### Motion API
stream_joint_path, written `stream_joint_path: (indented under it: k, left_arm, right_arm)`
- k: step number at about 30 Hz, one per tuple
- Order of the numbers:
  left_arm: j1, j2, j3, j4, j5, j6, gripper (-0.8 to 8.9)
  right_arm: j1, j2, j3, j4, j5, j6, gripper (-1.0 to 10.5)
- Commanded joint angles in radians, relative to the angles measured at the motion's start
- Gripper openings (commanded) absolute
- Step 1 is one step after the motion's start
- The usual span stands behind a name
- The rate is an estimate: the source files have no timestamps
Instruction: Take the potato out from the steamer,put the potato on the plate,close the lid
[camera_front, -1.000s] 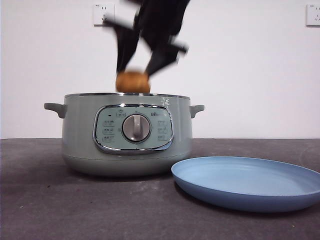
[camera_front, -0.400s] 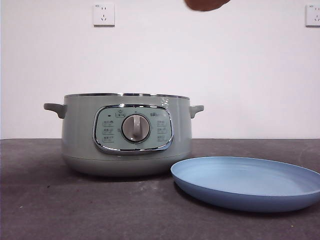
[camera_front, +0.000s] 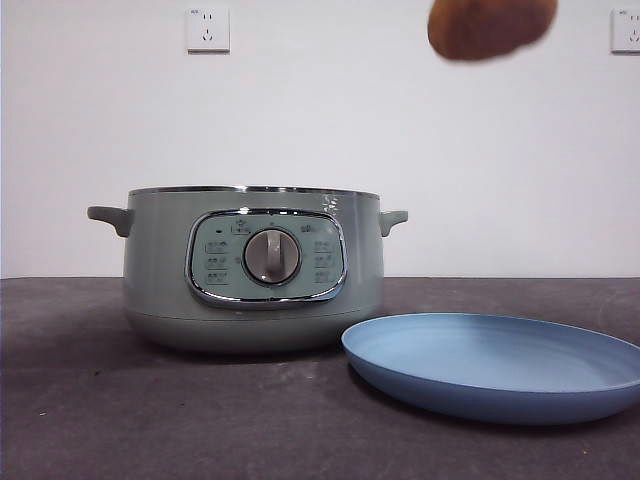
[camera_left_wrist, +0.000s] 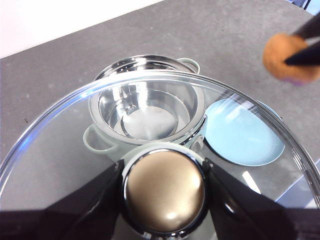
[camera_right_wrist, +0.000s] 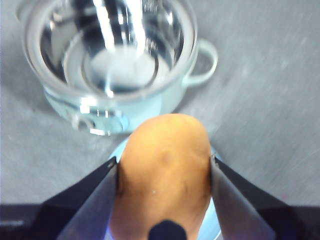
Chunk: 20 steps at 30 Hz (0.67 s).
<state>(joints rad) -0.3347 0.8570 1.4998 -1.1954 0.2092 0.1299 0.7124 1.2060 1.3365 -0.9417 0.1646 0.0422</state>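
Potato (camera_front: 491, 27) now farther right.

A staged test bench more than a lived-in kitchen: a dark grey tabletop (camera_front: 150, 400) runs across the lower frame, backed by a bare white wall (camera_front: 330, 110) with two wall sockets (camera_front: 207, 28) near the upper corners. The kitchenware stands alone, with no counter or cupboards around it.

Potato (camera_front: 490, 28) top cut off; plate (camera_right_wrist: 216, 231) mostly visible.
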Motion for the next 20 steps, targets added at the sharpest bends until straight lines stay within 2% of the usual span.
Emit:
stream_joint_path:
  k: [1, 12, 14, 20]
  left_arm:
    - [0.002, -0.011, 0.018, 0.043, 0.007, -0.002, -0.09]
    - [0.002, -0.011, 0.018, 0.043, 0.008, -0.002, -0.09]
    - [0.002, -0.011, 0.018, 0.043, 0.008, -0.002, -0.09]
    - [0.002, -0.010, 0.018, 0.044, 0.009, -0.002, -0.09]
  right_arm:
    - [0.001, -0.023, -0.139, 0.068, -0.002, 0.039, -0.2]
    - [-0.014, -0.013, -0.549, 0.458, -0.008, 0.084, -0.2]
    - [-0.031, -0.003, -0.595, 0.521, -0.012, 0.084, -0.2]
    - [-0.108, 0.067, -0.663, 0.651, -0.091, 0.084, -0.2]
